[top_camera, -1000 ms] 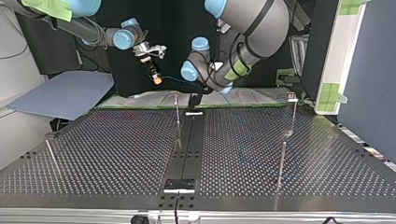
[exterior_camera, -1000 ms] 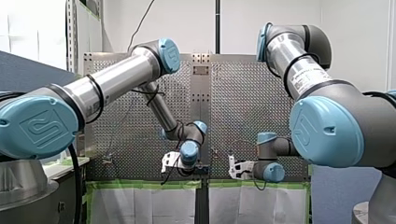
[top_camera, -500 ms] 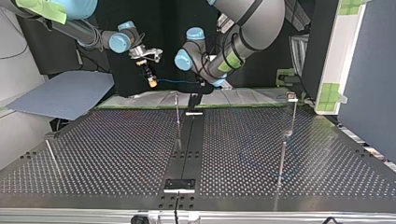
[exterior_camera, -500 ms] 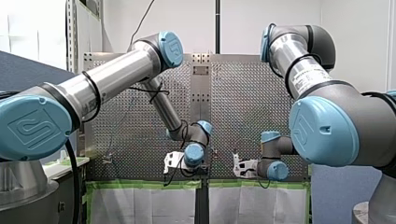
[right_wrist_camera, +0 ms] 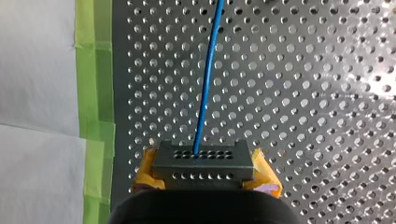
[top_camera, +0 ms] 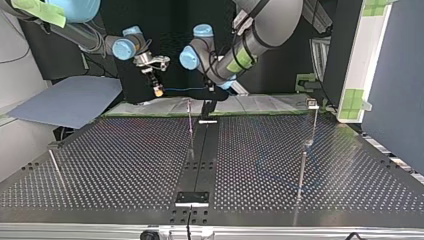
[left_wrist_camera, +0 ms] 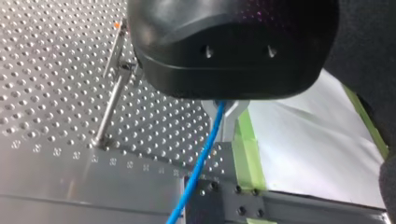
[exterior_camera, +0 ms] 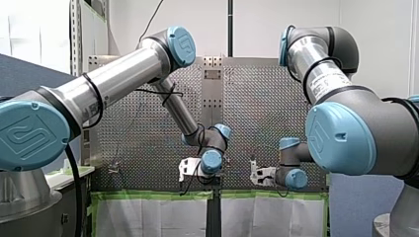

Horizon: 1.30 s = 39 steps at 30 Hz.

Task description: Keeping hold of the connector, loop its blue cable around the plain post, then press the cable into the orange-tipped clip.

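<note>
In the right wrist view my right gripper (right_wrist_camera: pixel 204 173) has its yellow pads (right_wrist_camera: pixel 145 173) shut on a grey connector block (right_wrist_camera: pixel 203 158). The blue cable (right_wrist_camera: pixel 207 74) leaves the block's face and runs ahead over the perforated plate. In the top view that gripper (top_camera: pixel 157 91) hangs at the far edge, and the cable (top_camera: pixel 182 89) spans across to my left gripper (top_camera: pixel 210 93). The left wrist view shows my black left gripper (left_wrist_camera: pixel 225 108) shut on the cable (left_wrist_camera: pixel 203 156), which hangs down from its fingers. An orange-tipped clip (left_wrist_camera: pixel 116 24) tops a thin post beside it.
Thin metal posts stand on the perforated table (top_camera: pixel 125 165): one near the middle's far edge (top_camera: pixel 190 127), two at the top view's right (top_camera: pixel 313 122) (top_camera: pixel 301 172), one at its left (top_camera: pixel 55 167). Green tape (right_wrist_camera: pixel 95 93) and white sheeting (top_camera: pixel 165 106) border the far edge.
Both grippers, with the cable still stretched between them, have shifted towards the top view's left; in the front view they have moved right. Both grips are unchanged.
</note>
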### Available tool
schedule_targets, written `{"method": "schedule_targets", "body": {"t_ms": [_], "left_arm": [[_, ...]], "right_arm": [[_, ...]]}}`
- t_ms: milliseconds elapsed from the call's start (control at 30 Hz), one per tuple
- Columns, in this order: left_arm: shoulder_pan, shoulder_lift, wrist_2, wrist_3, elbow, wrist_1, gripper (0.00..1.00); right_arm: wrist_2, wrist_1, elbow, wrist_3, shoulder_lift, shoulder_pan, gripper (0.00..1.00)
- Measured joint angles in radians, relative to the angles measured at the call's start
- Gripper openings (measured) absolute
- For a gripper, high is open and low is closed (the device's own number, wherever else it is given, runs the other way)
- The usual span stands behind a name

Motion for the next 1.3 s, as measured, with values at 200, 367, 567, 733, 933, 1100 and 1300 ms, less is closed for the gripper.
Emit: {"method": "schedule_targets", "body": {"t_ms": [200, 367, 567, 733, 933, 1100, 1300], "left_arm": [[-0.008, 0.001, 0.001, -0.001, 0.000, 0.011, 0.00], [-0.006, 0.001, 0.004, -0.001, 0.003, 0.014, 0.00], [-0.002, 0.001, -0.003, -0.004, 0.009, 0.014, 0.00], [0.000, 0.001, -0.005, -0.007, 0.035, 0.011, 0.00], [0.002, 0.001, 0.000, -0.008, 0.067, 0.010, 0.00], [0.006, 0.001, 0.009, -0.009, 0.078, 0.013, 0.00], [0.015, 0.000, 0.032, -0.009, 0.080, 0.030, 0.00]], "right_arm": [[-0.001, 0.003, -0.004, 0.000, 0.000, -0.006, 0.00], [-0.002, 0.003, -0.005, 0.001, 0.000, -0.012, 0.00], [-0.003, 0.008, -0.013, 0.002, 0.000, -0.016, 0.00], [-0.005, 0.022, -0.025, 0.001, 0.000, -0.021, 0.00], [-0.008, 0.024, -0.036, 0.002, 0.000, -0.026, 0.00], [-0.013, 0.029, -0.045, 0.002, 0.000, -0.030, 0.00], [-0.015, 0.034, -0.053, 0.002, 0.000, -0.034, 0.00]]}}
